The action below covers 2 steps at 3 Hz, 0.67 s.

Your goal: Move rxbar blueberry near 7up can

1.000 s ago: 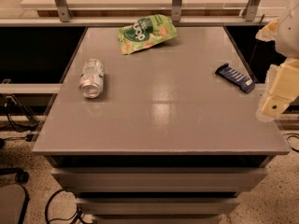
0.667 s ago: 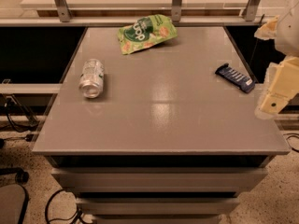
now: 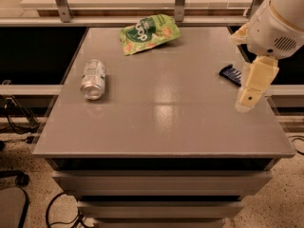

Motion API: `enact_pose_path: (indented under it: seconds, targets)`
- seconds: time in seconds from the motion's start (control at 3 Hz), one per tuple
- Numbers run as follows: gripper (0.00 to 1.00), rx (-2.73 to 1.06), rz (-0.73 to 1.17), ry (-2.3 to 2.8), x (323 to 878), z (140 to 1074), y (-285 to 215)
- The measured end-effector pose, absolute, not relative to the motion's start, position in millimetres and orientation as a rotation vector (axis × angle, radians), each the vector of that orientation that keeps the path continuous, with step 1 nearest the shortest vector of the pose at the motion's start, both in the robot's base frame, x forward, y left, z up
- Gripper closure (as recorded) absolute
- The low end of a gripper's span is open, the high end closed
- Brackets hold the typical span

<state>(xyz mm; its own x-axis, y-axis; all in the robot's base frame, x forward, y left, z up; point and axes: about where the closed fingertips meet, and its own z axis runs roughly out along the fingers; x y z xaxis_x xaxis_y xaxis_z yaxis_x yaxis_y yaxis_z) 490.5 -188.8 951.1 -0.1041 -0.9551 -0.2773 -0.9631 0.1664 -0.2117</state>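
The rxbar blueberry (image 3: 231,74), a dark navy flat wrapper, lies near the table's right edge, partly hidden behind my arm. The 7up can (image 3: 92,79), silver-grey, lies on its side on the left part of the table. My gripper (image 3: 253,87) hangs at the right side of the view, just in front of and to the right of the bar, far from the can.
A green chip bag (image 3: 148,33) lies at the back middle of the grey table (image 3: 161,127). A metal rail with posts (image 3: 179,1) runs behind the table. Drawers sit under the front edge. Cables lie on the floor at left.
My arm has moved left, in over the table's right edge, and now covers part of the bar. The can, bar and bag have not moved.
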Motion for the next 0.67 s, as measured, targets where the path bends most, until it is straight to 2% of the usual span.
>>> enact_pose_path:
  seconds: [0.67]
  targets:
    - [0.0, -1.882, 0.069, 2.098, 533.7, 896.3, -173.5]
